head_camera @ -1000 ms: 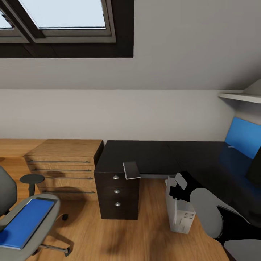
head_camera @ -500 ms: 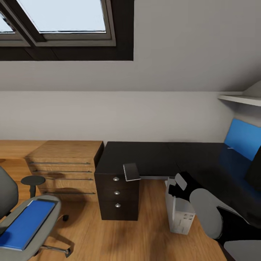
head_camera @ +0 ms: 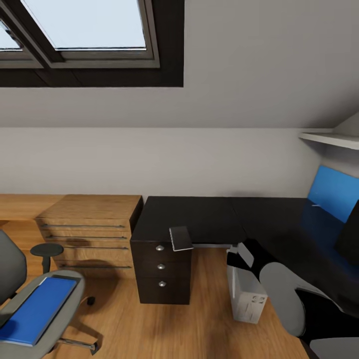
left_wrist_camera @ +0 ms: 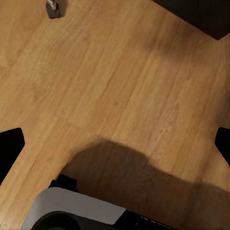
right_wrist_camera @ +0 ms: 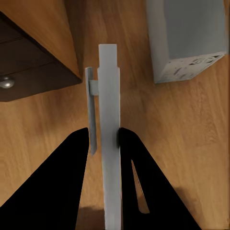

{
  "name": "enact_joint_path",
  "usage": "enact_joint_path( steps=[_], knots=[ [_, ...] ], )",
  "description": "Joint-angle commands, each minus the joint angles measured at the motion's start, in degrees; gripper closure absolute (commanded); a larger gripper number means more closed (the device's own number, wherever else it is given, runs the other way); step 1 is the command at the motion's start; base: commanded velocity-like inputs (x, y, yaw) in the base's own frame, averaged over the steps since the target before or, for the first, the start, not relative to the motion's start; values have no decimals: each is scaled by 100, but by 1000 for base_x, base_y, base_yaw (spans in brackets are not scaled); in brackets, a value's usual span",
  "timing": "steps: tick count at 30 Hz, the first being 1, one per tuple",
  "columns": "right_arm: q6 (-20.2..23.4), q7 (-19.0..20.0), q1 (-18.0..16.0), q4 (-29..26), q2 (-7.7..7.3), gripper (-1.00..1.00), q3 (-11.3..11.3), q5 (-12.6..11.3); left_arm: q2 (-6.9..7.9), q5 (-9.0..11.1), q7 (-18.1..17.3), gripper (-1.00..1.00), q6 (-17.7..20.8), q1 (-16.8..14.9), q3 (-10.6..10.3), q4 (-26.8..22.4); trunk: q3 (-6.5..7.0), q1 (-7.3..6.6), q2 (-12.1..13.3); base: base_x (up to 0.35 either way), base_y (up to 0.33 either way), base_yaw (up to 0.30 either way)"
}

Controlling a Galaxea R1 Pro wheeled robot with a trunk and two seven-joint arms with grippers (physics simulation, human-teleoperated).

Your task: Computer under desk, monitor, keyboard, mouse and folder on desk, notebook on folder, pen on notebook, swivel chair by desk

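The grey swivel chair stands at the lower left with the blue folder lying on its seat. A dark grey notebook lies on the front edge of the black desk, above the drawers. Under the desk stands the light grey computer. A black monitor edge shows at the far right on the desk. My right gripper hovers over the computer, shut on the whitish pen. Over bare floor, my left gripper is open.
A low wooden drawer unit stands left of the desk's black drawers. A blue panel leans at the desk's back right under a white shelf. A chair caster sits on the wooden floor.
The whole head view has shifted slightly, so the camera moved. My right gripper with the pen has drifted a little to the left over the computer.
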Motion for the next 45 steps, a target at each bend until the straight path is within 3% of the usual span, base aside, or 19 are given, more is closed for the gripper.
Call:
enact_joint_path(
  steps=[1,15,25,39,45],
  knots=[
    [-17,-18,7,-10,5,100,-4,7,6,63,-16,-100,-25,-4,-47,-2,11,-22,36,0,0,0],
    [-155,41,43,-5,2,100,46,176,3,72,-39,-100,-32,-5,-48,-19,262,-330,598,0,0,0],
    [-134,41,44,-10,6,100,45,152,9,63,-58,-100,-95,-4,-36,-11,262,-330,598,0,0,-22],
    [-105,43,44,-17,10,100,37,126,20,61,-60,-100,-98,-3,-29,-11,232,-330,598,2,0,-175],
    [-87,34,43,-41,-22,100,39,154,10,69,-60,-100,-98,-3,-29,-10,230,-330,598,265,0,-28]
  ],
)
